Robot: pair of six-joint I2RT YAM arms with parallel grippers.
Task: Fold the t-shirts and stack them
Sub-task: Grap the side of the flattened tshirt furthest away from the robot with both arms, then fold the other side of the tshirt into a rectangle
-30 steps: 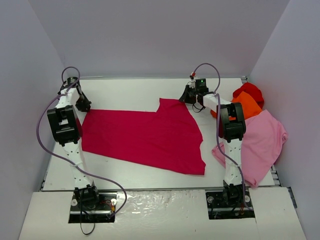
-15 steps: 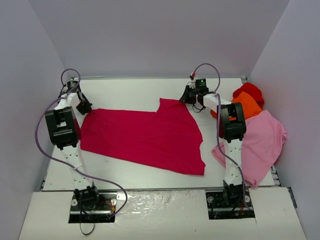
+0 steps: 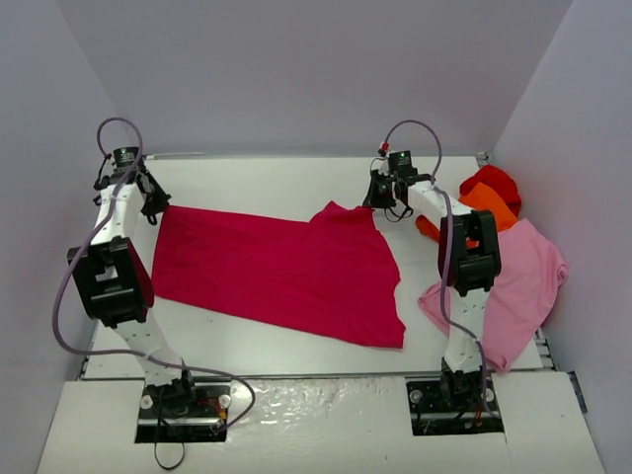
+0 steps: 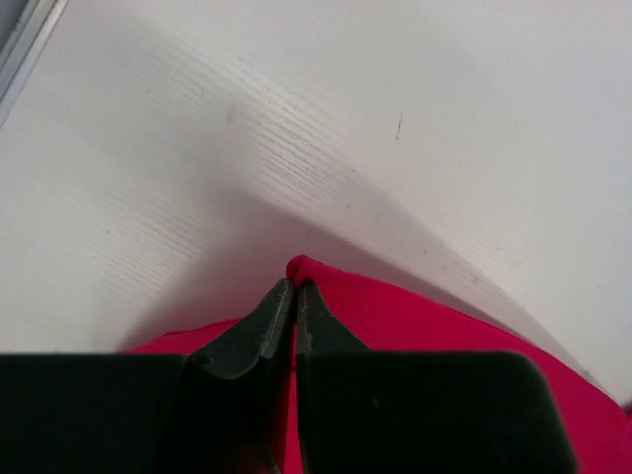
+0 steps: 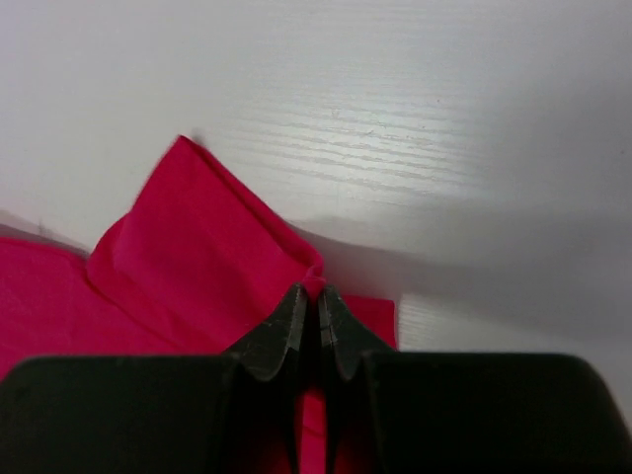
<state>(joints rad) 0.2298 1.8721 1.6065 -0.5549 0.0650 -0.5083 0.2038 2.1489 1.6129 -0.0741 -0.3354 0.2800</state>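
The crimson-magenta t-shirt (image 3: 276,272) lies spread across the middle of the table. My left gripper (image 3: 156,205) is shut on its far-left corner, and the pinched cloth (image 4: 326,286) pokes out past the fingertips. At the shirt's far-right edge my right gripper (image 3: 378,201) is shut on a raised fold (image 5: 232,262). Both held corners are lifted a little off the table. At the right side lie the light pink t-shirt (image 3: 518,281), the orange t-shirt (image 3: 486,205) and the red t-shirt (image 3: 494,180), bunched together.
The white table (image 3: 257,178) is walled in by pale panels on the left, back and right. Its near edge (image 3: 296,370) runs just in front of the crimson shirt. The right arm (image 3: 469,259) stands over the pink shirt's left edge.
The left gripper closed on the shirt's far-left corner and drew it up and toward the back. The right gripper lifted its edge, so the shirt's far side now rises.
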